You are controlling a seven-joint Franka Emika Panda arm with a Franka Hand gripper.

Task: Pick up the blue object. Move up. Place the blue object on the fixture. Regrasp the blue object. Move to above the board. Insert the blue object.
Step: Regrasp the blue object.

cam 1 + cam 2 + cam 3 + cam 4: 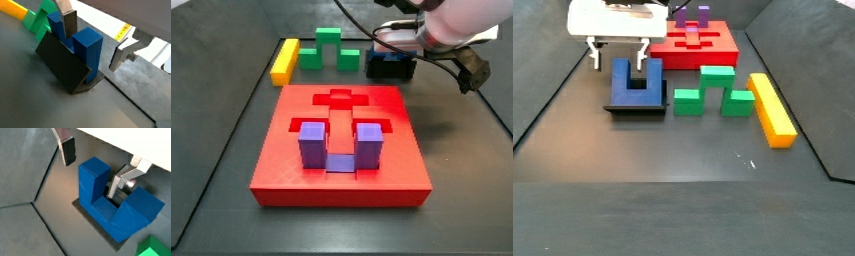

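The blue object sits on the fixture, at the upper left of a side view, its two prongs pointing up. The gripper hangs right over it with its jaws apart, gripping nothing. One silver finger is down in the gap between the prongs, and the other finger is outside one prong.

The step looks like the regrasp. To do it well, the gripper should go straight down, keep that one prong in the middle of its fingers, and close slowly so the block does not tip off the ledge.

In the side view from behind the board, the robot arm covers most of the blue object. The fixture's low ledge is easy to see in the other views. The green blocks and yellow bar lie nearby. A violet block sits in the board.
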